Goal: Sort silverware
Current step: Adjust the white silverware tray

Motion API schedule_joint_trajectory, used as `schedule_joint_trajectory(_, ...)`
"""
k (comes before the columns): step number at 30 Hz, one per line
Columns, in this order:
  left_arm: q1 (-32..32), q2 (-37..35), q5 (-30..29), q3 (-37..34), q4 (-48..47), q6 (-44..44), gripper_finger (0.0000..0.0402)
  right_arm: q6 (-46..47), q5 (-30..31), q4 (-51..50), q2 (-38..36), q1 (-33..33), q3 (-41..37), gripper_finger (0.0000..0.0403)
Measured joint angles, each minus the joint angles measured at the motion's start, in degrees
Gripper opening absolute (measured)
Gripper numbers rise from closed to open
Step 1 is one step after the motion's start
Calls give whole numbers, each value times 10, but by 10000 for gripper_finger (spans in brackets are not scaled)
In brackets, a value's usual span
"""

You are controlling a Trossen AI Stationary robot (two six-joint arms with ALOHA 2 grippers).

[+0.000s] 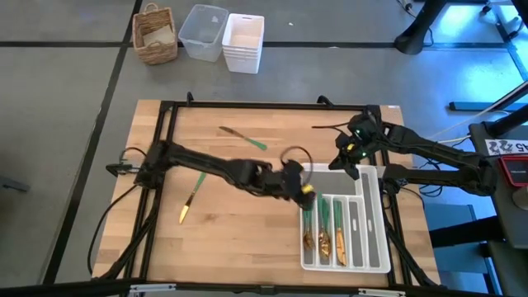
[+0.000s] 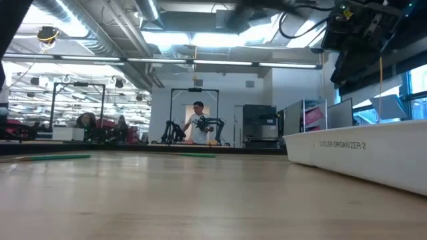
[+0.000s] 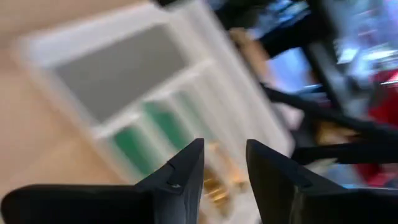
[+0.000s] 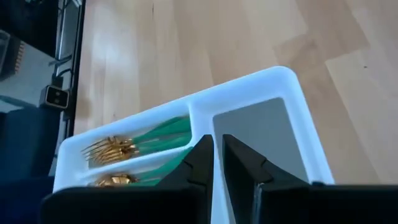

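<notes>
The white cutlery tray (image 1: 373, 247) lies at the table's right. Several green-handled, gold-headed pieces of silverware (image 1: 326, 227) lie in its long compartments, and they also show in the right wrist view (image 4: 134, 146). Two more pieces lie loose on the wood, one at the far middle (image 1: 243, 138) and one at the left (image 1: 191, 198). My left gripper (image 3: 224, 165) is open and empty, above the tray's left far corner (image 1: 302, 191). My right gripper (image 4: 217, 152) is shut and empty, above the tray's far end (image 1: 351, 161).
The tray's wide far compartment (image 4: 255, 134) holds nothing. Beyond the table's far edge stand a wicker basket (image 1: 155, 33) and clear and white bins (image 1: 223, 37). A black frame (image 1: 264, 106) rims the table. A person (image 2: 197, 123) stands far off in the room.
</notes>
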Motion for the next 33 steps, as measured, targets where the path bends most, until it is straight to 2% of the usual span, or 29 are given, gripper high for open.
schedule_joint_trajectory(4, 23, -69, -14, 0, -185, 0, 113, 20, 0, 41, 0, 0, -15, 37)
schedule_joint_trajectory(7, 51, -104, -14, -6, -283, 13, 113, 35, 5, 91, 0, 0, -29, 37)
schedule_joint_trajectory(12, 102, -148, -13, -34, -359, 61, 113, 98, 53, 159, 0, 23, -60, 37)
schedule_joint_trajectory(18, 163, -155, 23, -82, -367, 131, 113, 131, 146, 193, 18, 124, -88, 37)
schedule_joint_trajectory(24, 214, -155, 96, -164, -308, 189, 113, 153, 231, 202, 55, 217, -88, 36)
schedule_joint_trajectory(29, 243, -155, 148, -227, -243, 224, 113, 174, 331, 202, 105, 270, -88, 37)
schedule_joint_trajectory(33, 252, -155, 175, -265, -193, 234, 113, 181, 350, 206, 143, 296, -88, 37)
